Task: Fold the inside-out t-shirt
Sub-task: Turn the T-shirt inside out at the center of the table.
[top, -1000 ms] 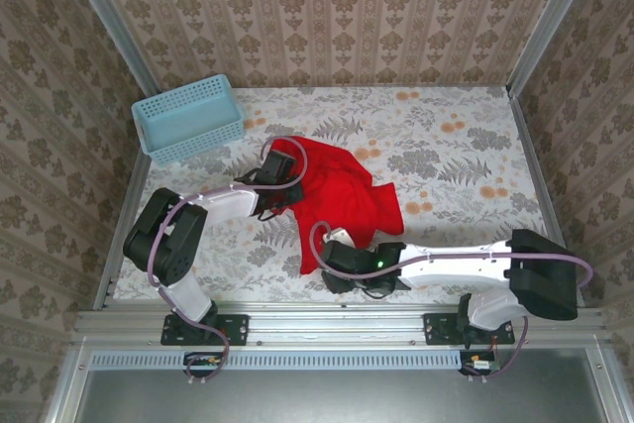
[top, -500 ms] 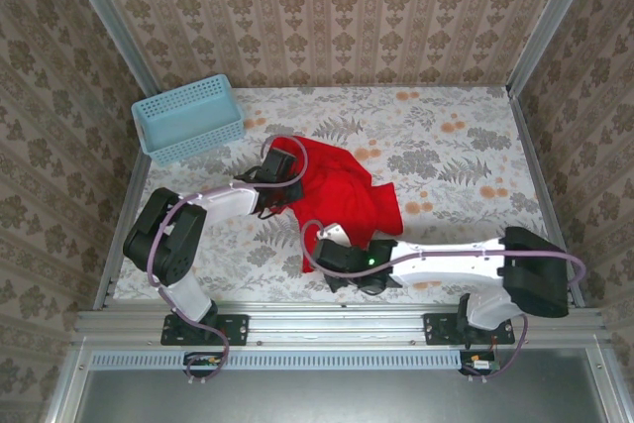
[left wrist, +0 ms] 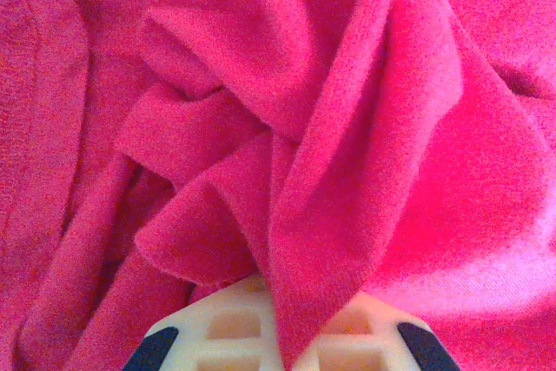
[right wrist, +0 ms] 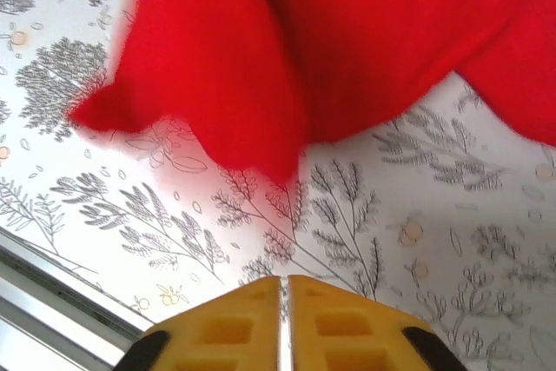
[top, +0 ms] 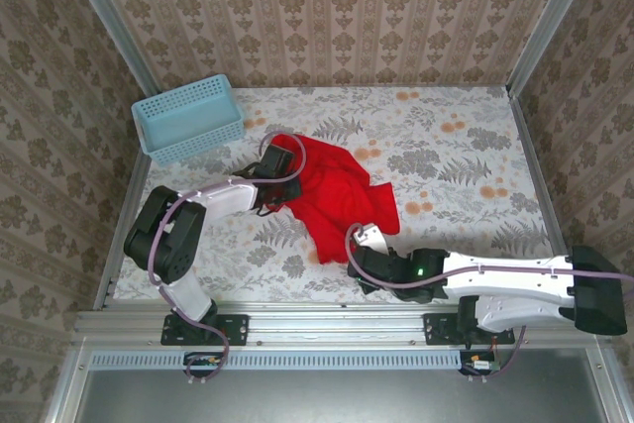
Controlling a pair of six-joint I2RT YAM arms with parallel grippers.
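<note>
The right arm has swung out to its own side and lifted a little, so the right gripper [right wrist: 284, 293] now sits just to the right of the near hem instead of over it. In its wrist view the jaws are pressed together with nothing between them, and the red cloth lies ahead on the flowered surface, apart from them. The inside-out t-shirt [top: 337, 190] has settled as a rumpled heap left of the worktop's middle, its near corner trailing toward the arm bases. It sits a little farther from the front edge than a second ago. The left gripper [top: 279, 167] has not shifted: it stays at the far left edge of the garment, jaws clenched on a fold of the t-shirt that rises out between them in its wrist view. The blue basket [top: 188, 118] stands well apart at the far left corner. As I judge it, the pull on the near hem has ended without spreading the cloth flat, so folding has not properly begun; the right side probably needs a fresh grasp first.
</note>
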